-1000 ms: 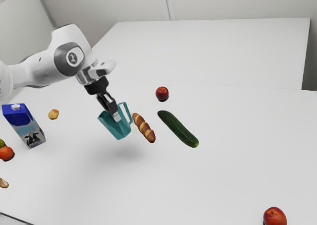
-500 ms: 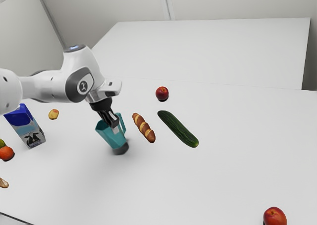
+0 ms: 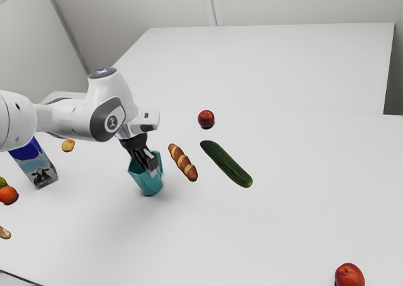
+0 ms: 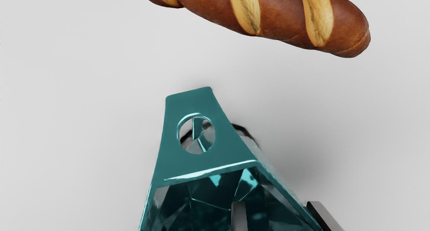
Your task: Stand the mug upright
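Reaching down over the teal mug (image 3: 148, 186), the gripper (image 3: 152, 170) has its two fingers spread apart with a wall of the mug between them. One finger (image 4: 239, 217) is inside the mug; the other is outside, right by the rim. The inner one stands apart from the wall at the rim, so the mug is not pinched there. The mug is close to upright, mouth up, with a slight lean, its lower end at the table (image 3: 264, 235); whether the base sits fully flat I cannot tell. Its handle (image 4: 195, 103), with a round hole through it, points toward the bread (image 3: 182, 162).

The bread lies just beside the mug, toward the exterior view's right, not touching it. Past the bread lies the cucumber (image 3: 227, 164), set at a slant, and near one of its ends is a red apple (image 3: 206, 118).

On the exterior view's left, a small yellow fruit (image 3: 68, 145) rests near the arm, and beyond it stands the milk carton (image 3: 39, 169), its blue top partly hidden behind the arm. Farther out, at the view's edge, are an orange fruit (image 3: 7, 195), a green one (image 3: 2, 182) touching it or just behind, and a small brown piece (image 3: 4, 233). Farthest from the gripper is another red apple (image 3: 349, 276).
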Tool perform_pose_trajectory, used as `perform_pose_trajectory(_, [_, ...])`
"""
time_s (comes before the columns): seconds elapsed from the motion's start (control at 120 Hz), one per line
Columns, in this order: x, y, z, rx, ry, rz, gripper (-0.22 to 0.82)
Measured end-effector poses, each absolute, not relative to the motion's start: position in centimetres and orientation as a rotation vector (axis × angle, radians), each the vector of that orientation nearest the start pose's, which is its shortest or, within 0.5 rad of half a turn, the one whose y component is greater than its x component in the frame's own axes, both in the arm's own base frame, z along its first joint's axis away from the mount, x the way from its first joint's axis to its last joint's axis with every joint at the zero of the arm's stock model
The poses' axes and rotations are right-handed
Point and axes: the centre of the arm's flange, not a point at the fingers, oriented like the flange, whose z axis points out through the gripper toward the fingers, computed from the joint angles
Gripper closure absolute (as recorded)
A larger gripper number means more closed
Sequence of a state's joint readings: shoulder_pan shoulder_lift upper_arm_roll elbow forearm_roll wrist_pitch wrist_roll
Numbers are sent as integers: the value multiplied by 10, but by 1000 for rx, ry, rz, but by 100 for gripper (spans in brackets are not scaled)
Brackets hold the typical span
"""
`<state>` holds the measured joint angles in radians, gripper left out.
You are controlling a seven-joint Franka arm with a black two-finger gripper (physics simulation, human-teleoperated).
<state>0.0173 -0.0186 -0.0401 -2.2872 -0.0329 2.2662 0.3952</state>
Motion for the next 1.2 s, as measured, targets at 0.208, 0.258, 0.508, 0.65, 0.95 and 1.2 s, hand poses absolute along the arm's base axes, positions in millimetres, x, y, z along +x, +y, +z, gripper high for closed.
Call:
perform_pose_trajectory(0.208, [512, -14, 369, -3109, 596, -25, 19])
perform_pose_trajectory(0.258, [513, -15, 375, -3112, 592, -32, 15])
perform_pose_trajectory(0.508, [551, -16, 469, -3147, 549, -144, 5])
perform_pose_trajectory(0.65, [571, -5, 539, -3144, 513, -233, 2])
perform_pose_trajectory(0.95, [573, 29, 632, -3100, 401, -211, 1])
perform_pose_trajectory(1.2, [564, 50, 632, -3101, 318, -109, 0])
